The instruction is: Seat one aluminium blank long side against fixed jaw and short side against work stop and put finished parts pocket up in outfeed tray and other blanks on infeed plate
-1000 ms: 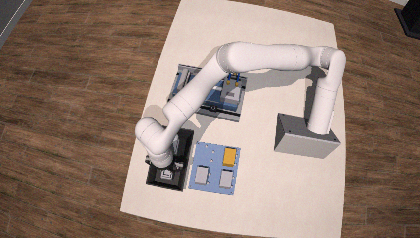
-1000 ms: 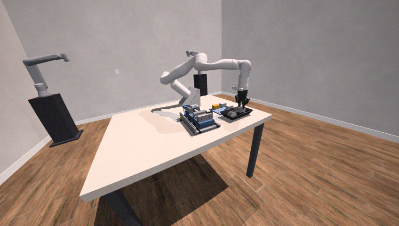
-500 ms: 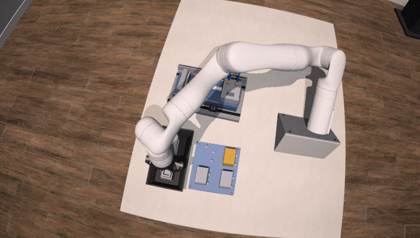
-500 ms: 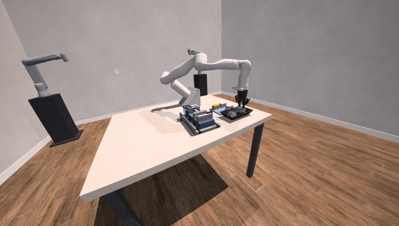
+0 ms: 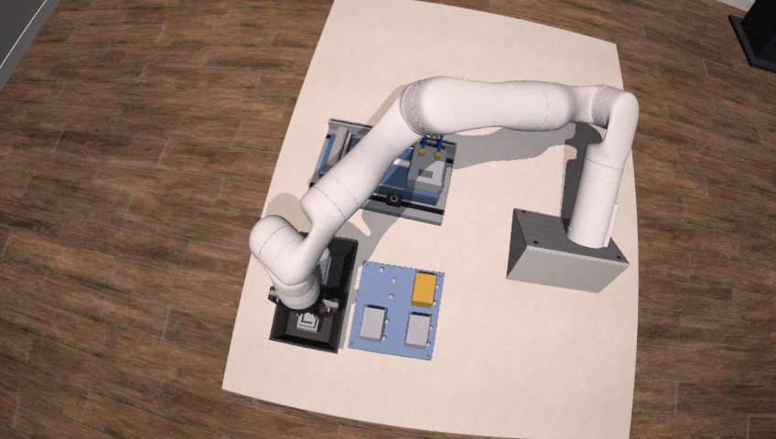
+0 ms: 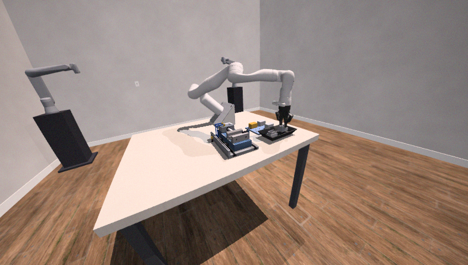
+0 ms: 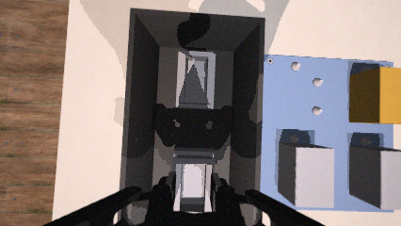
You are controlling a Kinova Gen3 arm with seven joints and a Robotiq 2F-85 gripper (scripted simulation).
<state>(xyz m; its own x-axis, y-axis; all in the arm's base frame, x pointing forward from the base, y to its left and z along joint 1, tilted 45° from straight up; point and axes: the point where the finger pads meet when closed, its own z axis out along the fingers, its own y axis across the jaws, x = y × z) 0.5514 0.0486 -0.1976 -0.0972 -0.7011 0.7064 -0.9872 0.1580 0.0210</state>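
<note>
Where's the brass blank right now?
In the top view, the brass blank sits on the blue infeed plate, in the corner nearest the arm's base, beside two aluminium blanks.

The outfeed tray [image 5: 344,283] is black, the infeed plate [image 5: 375,283] light blue. Two blanks [image 5: 373,322] [image 5: 418,329] are grey (aluminium), one blank [image 5: 424,289] yellow-orange (brass). The desk [image 5: 517,337] is cream.

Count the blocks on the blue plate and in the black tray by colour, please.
Grey blocks on the blue plate: 2
Yellow block: 1
Grey parts in the black tray: 2, one in the gripper
Total: 5
</note>
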